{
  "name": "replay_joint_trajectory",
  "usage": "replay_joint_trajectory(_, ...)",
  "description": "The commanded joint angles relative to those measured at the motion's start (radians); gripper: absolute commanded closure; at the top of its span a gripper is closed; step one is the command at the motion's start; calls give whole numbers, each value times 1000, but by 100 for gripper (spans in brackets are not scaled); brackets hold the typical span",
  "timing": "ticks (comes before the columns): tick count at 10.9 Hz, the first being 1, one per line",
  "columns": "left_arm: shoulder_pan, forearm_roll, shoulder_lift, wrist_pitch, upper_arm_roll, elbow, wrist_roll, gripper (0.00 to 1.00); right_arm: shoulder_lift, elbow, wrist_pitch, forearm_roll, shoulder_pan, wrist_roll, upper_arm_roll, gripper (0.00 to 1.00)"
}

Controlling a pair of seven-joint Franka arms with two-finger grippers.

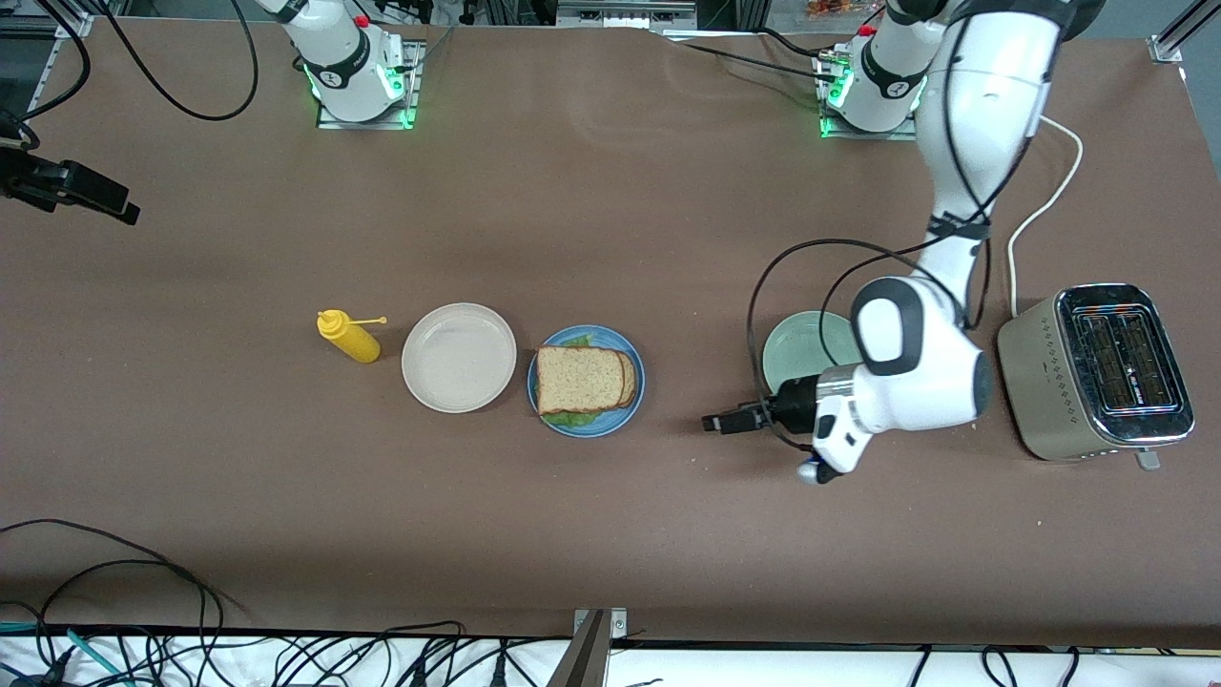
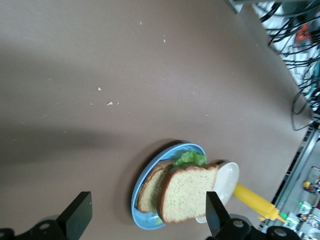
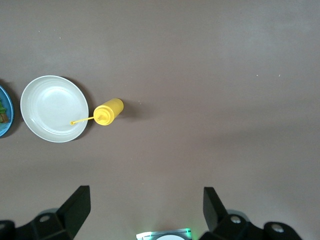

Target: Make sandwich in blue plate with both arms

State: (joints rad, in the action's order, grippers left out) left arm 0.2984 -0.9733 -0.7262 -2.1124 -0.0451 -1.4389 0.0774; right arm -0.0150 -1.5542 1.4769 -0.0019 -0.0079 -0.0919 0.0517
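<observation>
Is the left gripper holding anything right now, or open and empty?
Open and empty: the left gripper shows spread fingers with only table and the sandwich between them.

Assembled sandwich (image 1: pixel 582 380) on blue plate (image 1: pixel 631 400)

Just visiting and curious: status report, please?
Left hand open, empty, over table beside pale green plate. Right hand open, raised. Sandwich assembled on blue plate. Nothing in the way.
</observation>
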Motion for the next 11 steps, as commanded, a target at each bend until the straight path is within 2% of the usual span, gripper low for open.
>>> replay_joint_trajectory(1, -112, 181, 231, 46, 37, -199, -37, 0, 18, 17, -27, 17, -8, 11, -21, 0)
replay_joint_trajectory(3, -156, 382, 397, 45, 37, -280, -39, 0, 65, -45, 14, 17, -9, 8, -42, 0)
replay_joint_trajectory(5, -186, 493, 508, 61, 37, -331, -36, 0, 69, -52, 17, 17, -9, 9, -39, 0)
replay_joint_trajectory(8, -213, 733, 683, 210, 39, -350, -30, 0, 64, -47, 13, 19, -11, 11, -36, 0)
replay_joint_trajectory(11, -231, 887, 804, 383, 39, -331, -28, 0, 63, -47, 13, 19, -11, 11, -36, 0)
